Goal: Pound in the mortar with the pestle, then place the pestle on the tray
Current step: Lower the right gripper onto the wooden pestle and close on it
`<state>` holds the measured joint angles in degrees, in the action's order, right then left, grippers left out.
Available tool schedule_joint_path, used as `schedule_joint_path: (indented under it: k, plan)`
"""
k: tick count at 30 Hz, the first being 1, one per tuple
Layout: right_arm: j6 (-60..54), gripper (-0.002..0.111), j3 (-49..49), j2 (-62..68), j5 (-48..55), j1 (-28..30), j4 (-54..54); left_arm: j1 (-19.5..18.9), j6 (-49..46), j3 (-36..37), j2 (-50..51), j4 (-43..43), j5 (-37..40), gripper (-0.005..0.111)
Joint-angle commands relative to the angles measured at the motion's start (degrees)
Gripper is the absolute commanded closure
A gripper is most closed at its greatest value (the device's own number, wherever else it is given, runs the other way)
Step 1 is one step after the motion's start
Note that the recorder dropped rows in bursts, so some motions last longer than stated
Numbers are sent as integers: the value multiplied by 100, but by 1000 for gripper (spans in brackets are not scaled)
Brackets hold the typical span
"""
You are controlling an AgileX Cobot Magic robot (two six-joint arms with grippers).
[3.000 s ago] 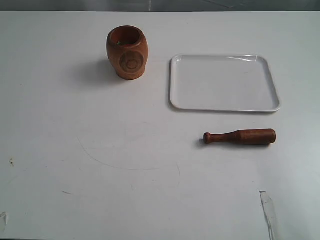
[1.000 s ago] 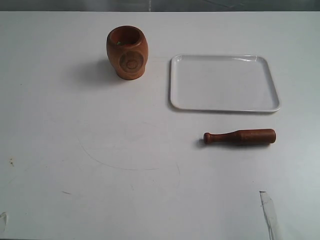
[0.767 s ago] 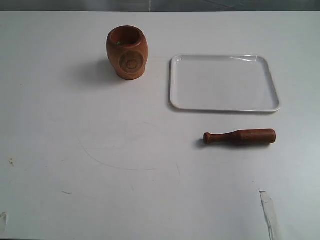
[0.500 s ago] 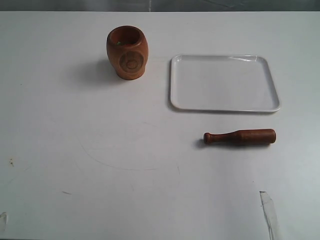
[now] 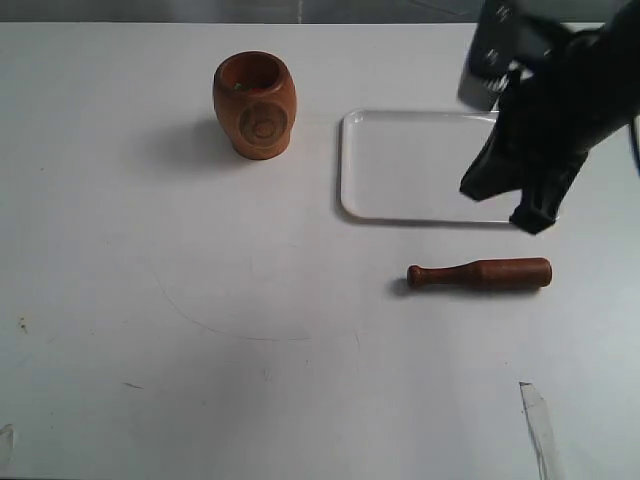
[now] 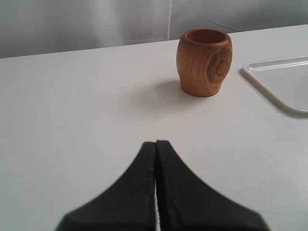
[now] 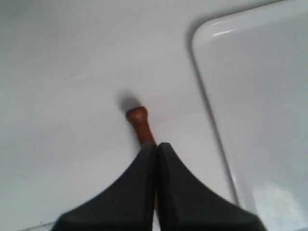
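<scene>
Newly arrived above the tray [image 5: 400,165] by the table's [image 5: 200,350] right edge, the right gripper [image 7: 156,149], clenched on nothing, may set the pestle [image 5: 480,273], lying between tray and near edge, rolling unless it opens first.

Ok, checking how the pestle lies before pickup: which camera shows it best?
The exterior view: the whole pestle lies flat, unobstructed, knob at image left, thick end right. The right wrist view shows only its knob and neck, the rest behind the shut right hand. The left wrist view shows none of it.
</scene>
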<state>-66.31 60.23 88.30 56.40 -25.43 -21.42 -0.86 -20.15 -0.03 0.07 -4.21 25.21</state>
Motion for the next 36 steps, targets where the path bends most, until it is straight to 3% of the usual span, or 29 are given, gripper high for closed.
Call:
schedule_joint_path:
  k: [1,10,18,20,36]
  plan:
    - [-70,108,29,459,-141,-594,546,44,47,3,-7,42,-17,107]
    - [268,104,29,1029,-288,-995,1099,44,47,3,-7,42,-17,107]
    - [526,54,18,1170,-235,-995,1183,44,47,3,-7,42,-17,107]
    - [526,49,18,1280,-293,-995,1159,44,47,3,-7,42,-17,107]
    - [552,58,18,1959,-909,-1000,1117,44,47,3,-7,42,-17,107]
